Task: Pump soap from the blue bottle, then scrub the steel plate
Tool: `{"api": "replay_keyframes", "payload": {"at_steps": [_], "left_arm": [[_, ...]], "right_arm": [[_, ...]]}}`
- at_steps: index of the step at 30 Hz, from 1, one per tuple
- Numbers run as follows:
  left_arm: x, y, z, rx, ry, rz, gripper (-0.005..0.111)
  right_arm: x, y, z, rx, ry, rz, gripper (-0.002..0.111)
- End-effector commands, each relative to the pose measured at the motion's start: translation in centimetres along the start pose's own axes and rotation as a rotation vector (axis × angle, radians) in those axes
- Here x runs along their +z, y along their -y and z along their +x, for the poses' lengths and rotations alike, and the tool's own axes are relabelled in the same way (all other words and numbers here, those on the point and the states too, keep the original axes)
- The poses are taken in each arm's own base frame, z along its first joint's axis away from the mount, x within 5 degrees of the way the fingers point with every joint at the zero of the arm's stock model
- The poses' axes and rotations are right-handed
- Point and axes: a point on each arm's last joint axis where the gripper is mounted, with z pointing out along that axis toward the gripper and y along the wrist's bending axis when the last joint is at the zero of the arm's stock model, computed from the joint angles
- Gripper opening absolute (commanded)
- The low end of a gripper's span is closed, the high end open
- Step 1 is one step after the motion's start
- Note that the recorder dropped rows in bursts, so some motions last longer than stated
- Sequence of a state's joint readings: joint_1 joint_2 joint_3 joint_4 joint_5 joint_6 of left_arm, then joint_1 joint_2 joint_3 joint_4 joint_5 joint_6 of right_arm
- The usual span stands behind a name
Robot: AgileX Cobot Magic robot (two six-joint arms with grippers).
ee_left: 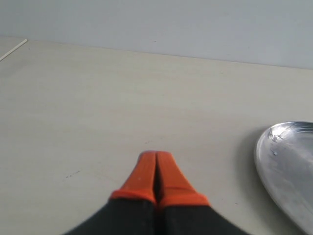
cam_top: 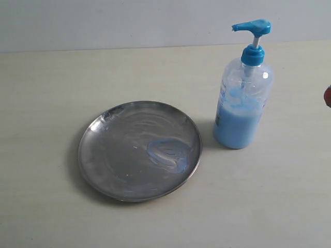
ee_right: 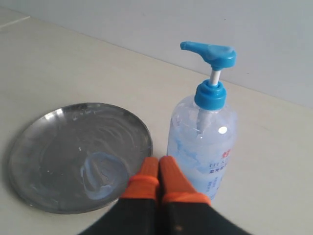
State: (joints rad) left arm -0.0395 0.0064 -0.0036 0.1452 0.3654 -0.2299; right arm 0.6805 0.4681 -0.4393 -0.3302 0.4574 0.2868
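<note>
Tabletop (cam_top: 51, 77) bears steel plate (cam_top: 119, 150); wrist views alone show left end effector (ee_left: 156, 155), right end effector (ee_right: 159, 160) closed.

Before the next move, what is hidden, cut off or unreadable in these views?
Left wrist view: most of the steel plate is cut off by the frame edge.
Right wrist view: the base of the blue bottle hides behind the shut right gripper; its label print is too small to read.
Exterior view: a red thing at the frame edge is cut off, so unidentifiable.
</note>
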Motion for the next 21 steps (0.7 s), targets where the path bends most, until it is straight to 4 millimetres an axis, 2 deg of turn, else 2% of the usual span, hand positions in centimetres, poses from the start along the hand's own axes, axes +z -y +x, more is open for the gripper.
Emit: {"api": "replay_keyframes", "payload": {"at_steps": [1,3,8,16,21], "left_arm": [[0.0,0.0,0.0,-0.005,0.012,-0.003,0.000],[0.0,0.0,0.0,-0.005,0.012,-0.003,0.000],[0.0,0.0,0.0,-0.003,0.012,-0.003,0.000],[0.0,0.0,0.0,-0.003,0.012,-0.003,0.000],[0.0,0.0,0.0,-0.003,0.012,-0.003,0.000]], "right_arm": [[0.8,-0.5,1.3,0.027,0.083,-0.043,0.000],[0.6,-0.3,2.2,0.117,0.074,-0.025,0.000],[-0.5,0.8,3.4,0.159,0.129,0.097,0.000],[-2.1,2.0,7.0,0.228,0.214,0.355,0.000],[-1.9,2.1,9.6,0.249,0.203,0.447,0.000]]}}
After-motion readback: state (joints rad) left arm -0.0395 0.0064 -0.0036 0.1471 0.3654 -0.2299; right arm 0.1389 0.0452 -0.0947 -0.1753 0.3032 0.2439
